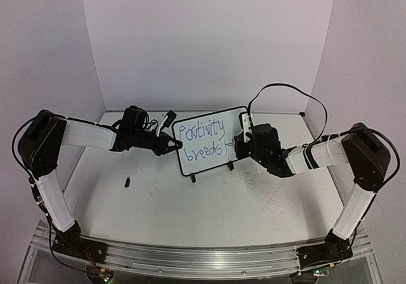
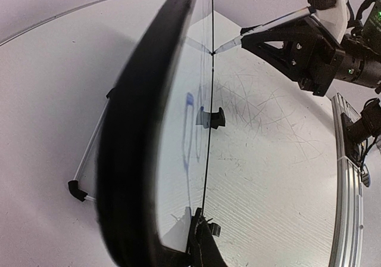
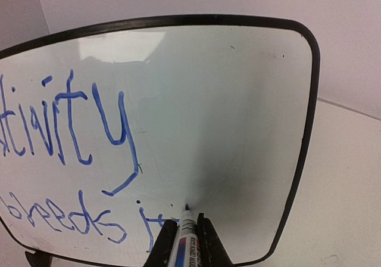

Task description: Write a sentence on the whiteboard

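While the left gripper point(image 1: 170, 146) clenches its jaws on the left edge of the whiteboard point(image 1: 236, 120), upright on the table point(image 1: 190, 201) toward its far side, that brace must not slacken. Right gripper point(image 3: 188, 222), jaws clamped on the marker point(image 3: 189, 244), has the tip at the apparently unfinished last word of the sentence point(image 1: 202, 138); light, short strokes advised.

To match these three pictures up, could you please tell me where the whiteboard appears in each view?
Top external: the whiteboard stands upright mid-table, centre of the picture.
Left wrist: the whiteboard is seen edge-on, its black frame sweeping down centre-left.
Right wrist: the whiteboard's face fills most of the picture.
Shared landmark: the blue sentence on it, visible in all three.
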